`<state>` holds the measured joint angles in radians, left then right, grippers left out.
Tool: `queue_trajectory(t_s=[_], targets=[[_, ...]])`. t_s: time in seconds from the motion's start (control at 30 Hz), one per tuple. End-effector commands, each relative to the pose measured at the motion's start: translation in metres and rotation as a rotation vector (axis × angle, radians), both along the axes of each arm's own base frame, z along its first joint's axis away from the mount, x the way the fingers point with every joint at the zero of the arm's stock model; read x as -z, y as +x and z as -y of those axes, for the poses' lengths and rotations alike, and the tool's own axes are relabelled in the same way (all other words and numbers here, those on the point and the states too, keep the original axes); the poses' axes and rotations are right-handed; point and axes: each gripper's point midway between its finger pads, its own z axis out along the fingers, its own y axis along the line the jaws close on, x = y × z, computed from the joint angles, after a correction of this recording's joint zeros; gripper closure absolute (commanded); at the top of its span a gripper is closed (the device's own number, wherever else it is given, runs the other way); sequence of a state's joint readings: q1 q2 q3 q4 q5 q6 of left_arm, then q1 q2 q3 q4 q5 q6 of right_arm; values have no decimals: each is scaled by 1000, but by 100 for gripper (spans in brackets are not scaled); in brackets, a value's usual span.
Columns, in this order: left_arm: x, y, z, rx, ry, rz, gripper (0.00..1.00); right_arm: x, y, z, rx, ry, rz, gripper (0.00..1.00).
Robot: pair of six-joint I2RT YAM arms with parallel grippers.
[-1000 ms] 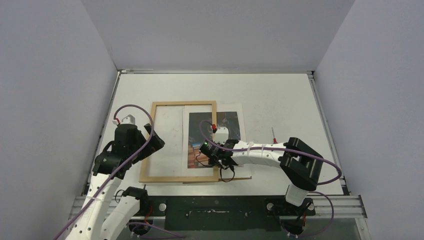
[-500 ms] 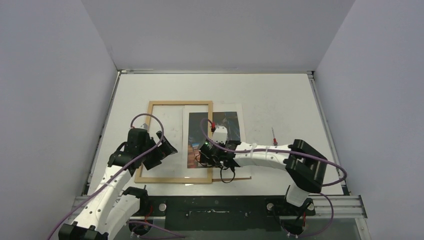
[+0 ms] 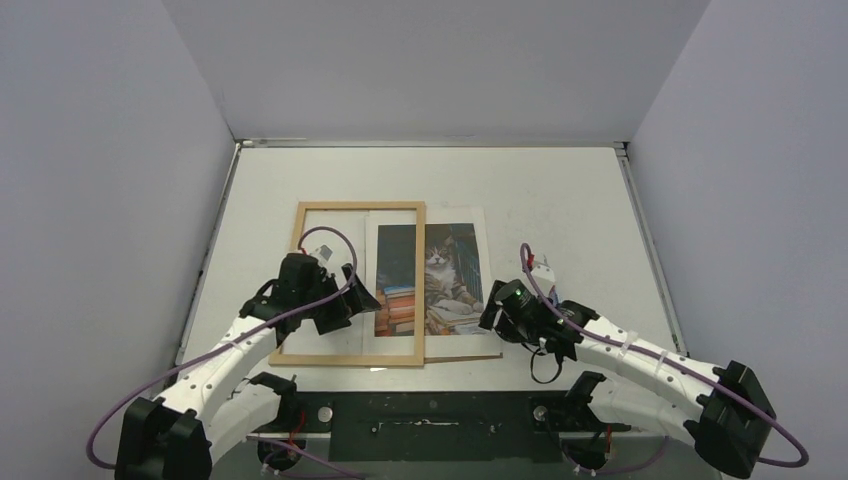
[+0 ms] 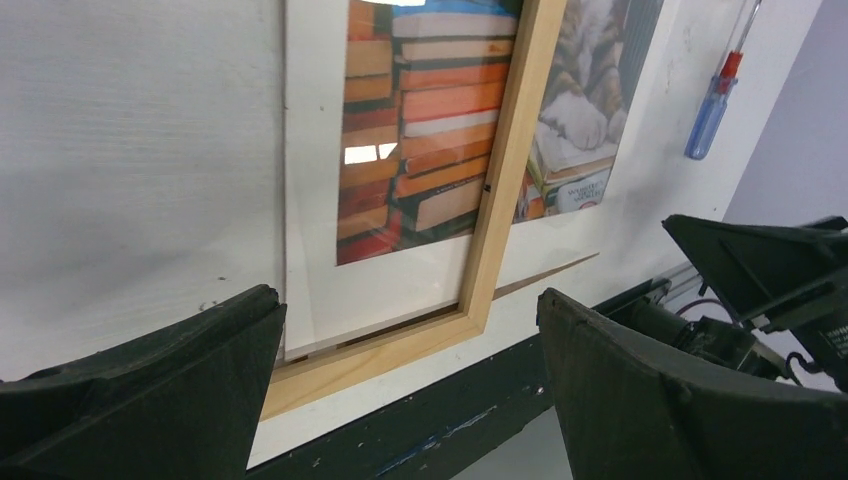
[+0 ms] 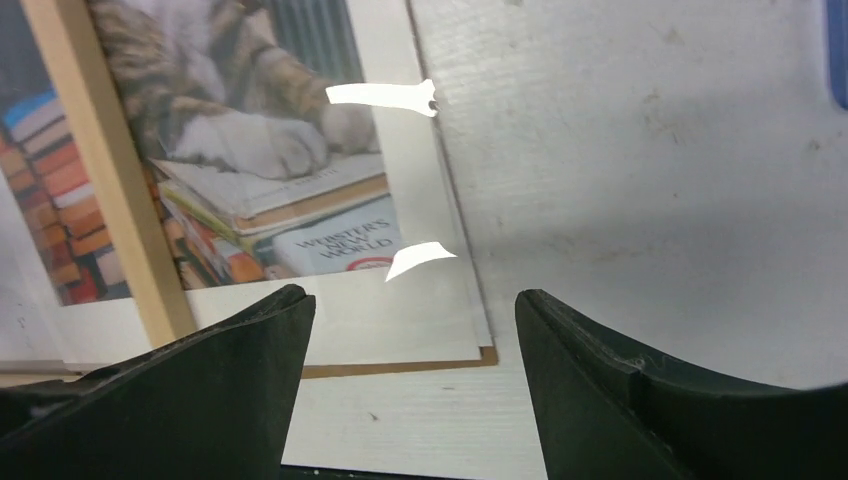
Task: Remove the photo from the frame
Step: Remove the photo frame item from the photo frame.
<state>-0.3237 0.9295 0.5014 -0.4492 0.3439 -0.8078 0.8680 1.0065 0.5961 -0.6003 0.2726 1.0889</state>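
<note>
top external: frame (image 3: 360, 207) flat on table (image 3: 560, 200), photo (image 3: 445, 270) half inside under its right rail, rest poking out. left gripper (image 3: 355, 305) spread wide over frame, empty; right gripper (image 3: 495, 318) jaws apart beside photo, empty.

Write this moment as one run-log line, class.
frame: lying flat, right rail across cat photo | left gripper: open above frame | right gripper: open, empty

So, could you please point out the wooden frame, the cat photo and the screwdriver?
wooden frame (image 3: 360, 206): top external view, middle of its far rail.
cat photo (image 3: 445, 280): top external view, on the cat's body.
screwdriver (image 4: 711, 108): left wrist view, on its blue handle.
</note>
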Motion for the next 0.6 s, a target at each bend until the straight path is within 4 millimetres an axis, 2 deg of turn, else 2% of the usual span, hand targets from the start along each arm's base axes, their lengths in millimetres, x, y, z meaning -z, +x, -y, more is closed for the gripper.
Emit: queue_trajectory(t_s=[0.0, 0.33, 0.5, 0.57], targets=[[-6, 10, 23, 67, -13, 70, 3, 13, -16, 5, -4, 91, -93, 26], [9, 5, 33, 104, -13, 38, 3, 40, -24, 1, 2, 179, -178, 33], [17, 2, 38, 120, -27, 22, 3, 50, -26, -2, 7, 200, -202, 41], [21, 1, 39, 124, -28, 10, 3, 51, -26, -2, 9, 196, -206, 48]])
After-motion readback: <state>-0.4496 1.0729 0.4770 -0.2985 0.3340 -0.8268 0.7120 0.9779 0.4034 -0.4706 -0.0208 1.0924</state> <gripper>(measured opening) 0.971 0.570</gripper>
